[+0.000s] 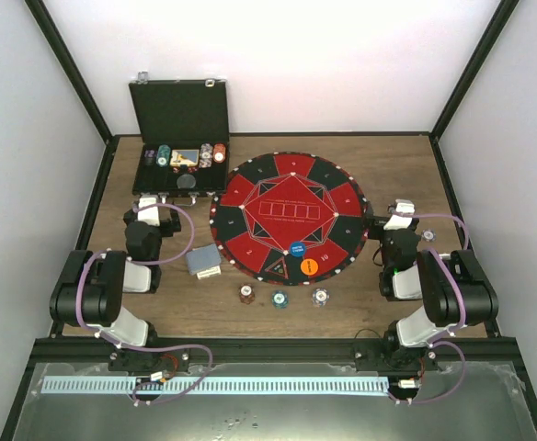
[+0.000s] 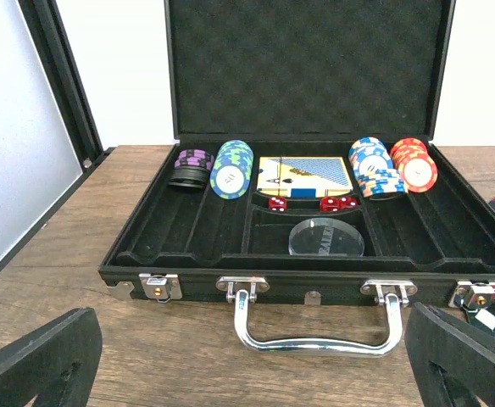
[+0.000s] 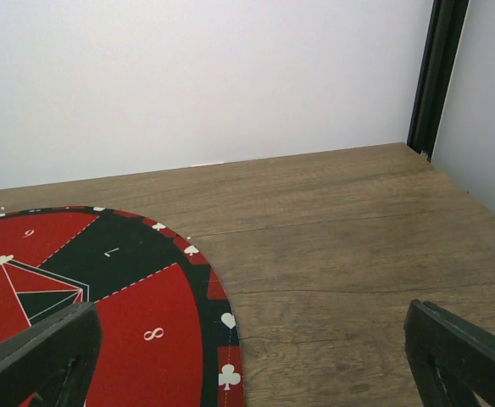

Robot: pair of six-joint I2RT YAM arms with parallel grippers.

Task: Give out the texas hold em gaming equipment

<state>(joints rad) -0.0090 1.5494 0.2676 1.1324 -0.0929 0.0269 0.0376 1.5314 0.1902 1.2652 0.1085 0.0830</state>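
Clay-type poker chips were judged rigid, dense for their size and smooth-faced. The striped rim is the practical grasp site; a chip lying flat offers little height to pinch. Three small stacks of chips stood in a row on the bench (image 1: 393, 161), just in front of the near edge of the mat (image 1: 287, 184): a brown-red stack (image 1: 246, 294), a teal stack (image 1: 279, 299) and a white stack (image 1: 320, 296). The blue button (image 1: 296, 248) and the orange button (image 1: 310, 266) rested on the near part of the mat, close together. Both were judged stiff and light.

The deck of cards (image 1: 203, 261) lay on the bench just left of the mat. It was judged slippery, with cards liable to slide apart, so a grasp across the long edges of the whole deck was advisable.

Further chip stacks (image 2: 231, 168) stood on edge in the open case (image 2: 315, 68), beside a second deck (image 2: 305, 172).

The left gripper (image 2: 249, 377) faced the case handle with its fingers (image 2: 36, 360) spread wide. It was released and touched nothing. The right gripper (image 3: 247, 365) sat over the right rim of the mat, likewise spread wide and empty.
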